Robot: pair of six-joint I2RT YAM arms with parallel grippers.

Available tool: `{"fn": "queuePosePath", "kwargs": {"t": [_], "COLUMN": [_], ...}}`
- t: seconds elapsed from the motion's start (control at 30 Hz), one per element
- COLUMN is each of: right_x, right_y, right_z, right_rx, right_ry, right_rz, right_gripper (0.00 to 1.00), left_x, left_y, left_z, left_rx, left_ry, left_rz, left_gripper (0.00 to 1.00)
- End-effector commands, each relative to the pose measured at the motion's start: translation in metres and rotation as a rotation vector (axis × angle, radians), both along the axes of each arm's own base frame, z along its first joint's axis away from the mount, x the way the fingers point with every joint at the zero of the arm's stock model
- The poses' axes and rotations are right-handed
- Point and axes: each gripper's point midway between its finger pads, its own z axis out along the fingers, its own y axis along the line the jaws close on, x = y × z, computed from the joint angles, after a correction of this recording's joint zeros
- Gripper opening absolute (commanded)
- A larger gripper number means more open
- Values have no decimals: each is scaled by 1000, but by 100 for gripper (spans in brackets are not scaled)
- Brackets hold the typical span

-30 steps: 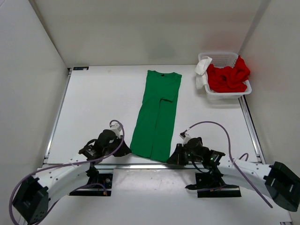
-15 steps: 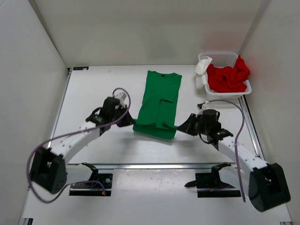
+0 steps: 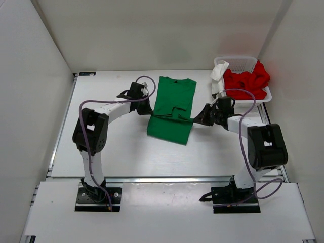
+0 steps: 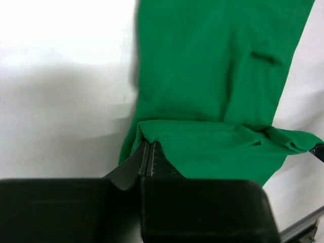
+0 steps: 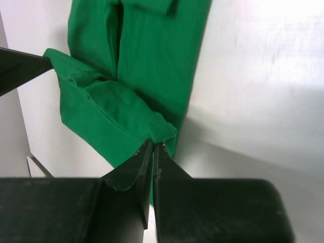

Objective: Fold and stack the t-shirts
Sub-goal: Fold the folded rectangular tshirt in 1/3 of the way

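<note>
The bright green cloth t-shirt (image 3: 174, 96) lies lengthwise at the white table's (image 3: 111, 147) centre; left tool (image 3: 148, 110) and right tool (image 3: 197, 120) each clench a hem corner (held level), collar (image 3: 177, 79) straight beyond, farther off.

Worktop (image 3: 106, 147): white, flat, fills the middle of the top view.
Centre: green t-shirt (image 3: 174, 98), collar toward the frame's top, upper part lying flat, lower hem doubled back and raised.
Upper right: white mesh basket (image 3: 243, 105), standing near the right edge.
</note>
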Motion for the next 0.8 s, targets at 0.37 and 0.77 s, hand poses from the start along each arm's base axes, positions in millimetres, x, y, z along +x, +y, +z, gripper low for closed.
{"fn": "queuePosePath", "kwargs": {"t": [0.37, 0.77], "right_x": [87, 69], "right_y": [-10, -4], "right_z": [-15, 29], "right_rx": [2, -76], "right_ry": [-43, -167], "right_rz": [12, 3], "right_gripper": [0, 34], "left_x": [88, 61], "left_y": [-18, 14], "left_z": [11, 66], "left_rx": [-115, -276], "left_ry": [-101, -265], "left_rz": [72, 166], "left_gripper": [3, 39]}}
